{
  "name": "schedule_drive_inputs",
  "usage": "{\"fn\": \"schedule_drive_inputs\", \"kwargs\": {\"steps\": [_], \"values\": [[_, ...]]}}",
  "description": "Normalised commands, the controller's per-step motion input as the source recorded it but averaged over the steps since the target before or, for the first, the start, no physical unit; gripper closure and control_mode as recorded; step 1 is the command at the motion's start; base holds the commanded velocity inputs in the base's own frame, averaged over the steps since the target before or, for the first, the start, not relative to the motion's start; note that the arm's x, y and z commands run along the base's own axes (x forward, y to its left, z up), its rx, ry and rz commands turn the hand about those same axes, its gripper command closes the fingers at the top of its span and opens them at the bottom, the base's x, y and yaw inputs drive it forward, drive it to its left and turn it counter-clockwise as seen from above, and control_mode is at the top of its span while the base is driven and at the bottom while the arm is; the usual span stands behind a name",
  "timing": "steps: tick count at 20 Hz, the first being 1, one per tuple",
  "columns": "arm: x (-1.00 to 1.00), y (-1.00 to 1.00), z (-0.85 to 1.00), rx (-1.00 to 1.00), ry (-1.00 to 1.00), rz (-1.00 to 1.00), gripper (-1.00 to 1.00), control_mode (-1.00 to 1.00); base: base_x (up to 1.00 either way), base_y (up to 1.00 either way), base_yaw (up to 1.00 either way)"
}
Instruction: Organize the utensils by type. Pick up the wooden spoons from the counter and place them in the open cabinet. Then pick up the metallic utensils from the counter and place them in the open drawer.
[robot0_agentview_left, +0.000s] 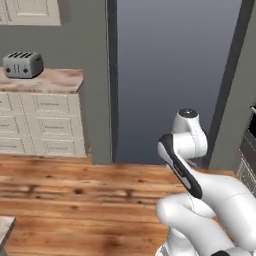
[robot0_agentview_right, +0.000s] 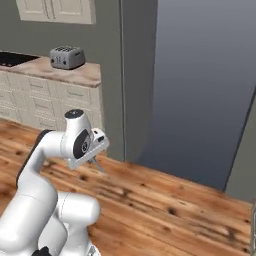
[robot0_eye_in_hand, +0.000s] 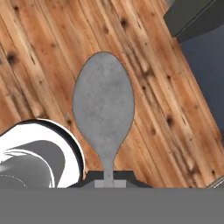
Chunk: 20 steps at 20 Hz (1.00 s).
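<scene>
In the hand view a grey metal utensil (robot0_eye_in_hand: 103, 105) with a broad oval spoon head points away from me over the wooden floor. Its thin neck runs down between the fingers of my gripper (robot0_eye_in_hand: 105, 177), which is shut on it. From the right base view, my gripper (robot0_agentview_right: 95, 161) hangs low over the floor with the slim utensil (robot0_agentview_right: 98, 167) sticking out below it. The reddish-brown marble counter (robot0_agentview_left: 50, 80) (robot0_agentview_right: 80, 75) with cream drawer fronts stands far off to the left. The wooden spoons, the open cabinet and the open drawer are out of view.
A grey toaster (robot0_agentview_left: 22, 64) (robot0_agentview_right: 66, 57) sits on the counter end. Cream wall cabinets (robot0_agentview_left: 30, 12) (robot0_agentview_right: 55, 10) with shut doors hang above it. A dark grey pillar (robot0_agentview_left: 95, 75) and a tall blue-grey panel (robot0_agentview_left: 170, 75) stand ahead. Wooden floor (robot0_agentview_right: 175, 210) spreads around the base.
</scene>
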Motion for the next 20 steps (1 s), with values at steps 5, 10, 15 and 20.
{"fn": "schedule_drive_inputs", "kwargs": {"steps": [5,10,15,20], "values": [[0.0,0.0,0.0,0.0,0.0,0.0,1.0,1.0,0.89,0.0,0.59],[0.0,0.0,0.0,0.0,0.0,0.0,1.0,1.0,0.85,0.0,0.63],[0.0,0.0,0.0,0.0,0.0,0.0,1.0,1.0,0.94,0.0,0.58],[0.0,0.0,0.0,0.0,0.0,0.0,1.0,1.0,1.0,0.0,0.52]]}}
